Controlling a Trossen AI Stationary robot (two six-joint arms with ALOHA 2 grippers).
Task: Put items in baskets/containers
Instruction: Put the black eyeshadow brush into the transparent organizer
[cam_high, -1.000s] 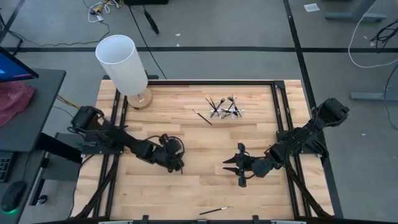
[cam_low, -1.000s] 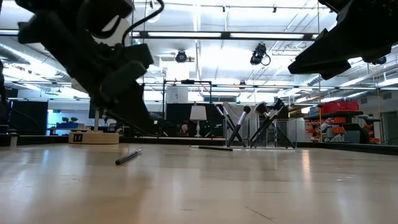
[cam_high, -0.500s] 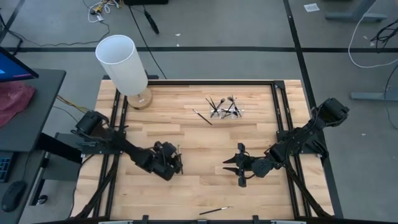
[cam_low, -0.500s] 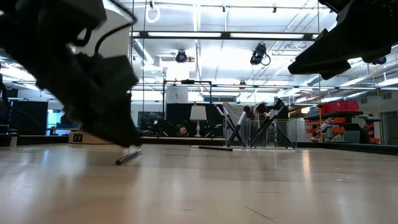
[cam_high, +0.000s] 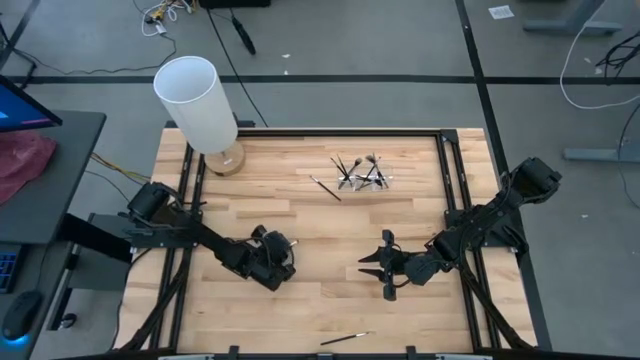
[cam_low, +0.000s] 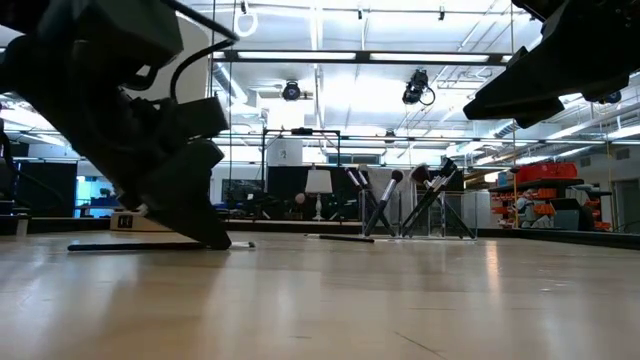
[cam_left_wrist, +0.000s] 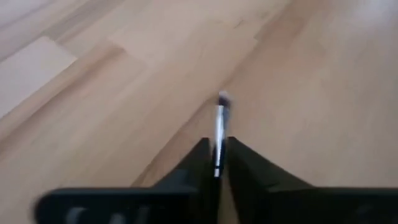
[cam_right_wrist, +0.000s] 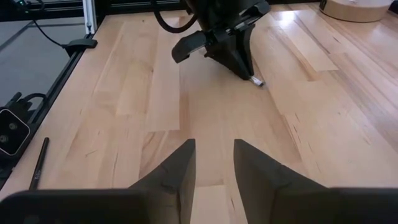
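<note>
A stray brush (cam_high: 345, 339) lies at the table's (cam_high: 320, 300) near edge. Toward the table's left, the left gripper (cam_left_wrist: 216, 163) is pinched on a thin brush (cam_left_wrist: 219, 134) lying flat; so slim a handle could roll or slip free on lifting. The right gripper (cam_right_wrist: 213, 163) waits mid-table, fingers parted narrowly. The clear holder (cam_high: 362, 180), bristling with brushes, stands near the far edge; a careless insertion might tip it. No readable writing shows.

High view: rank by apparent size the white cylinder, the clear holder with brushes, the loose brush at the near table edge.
1. white cylinder
2. clear holder with brushes
3. loose brush, a thin sliver
</note>
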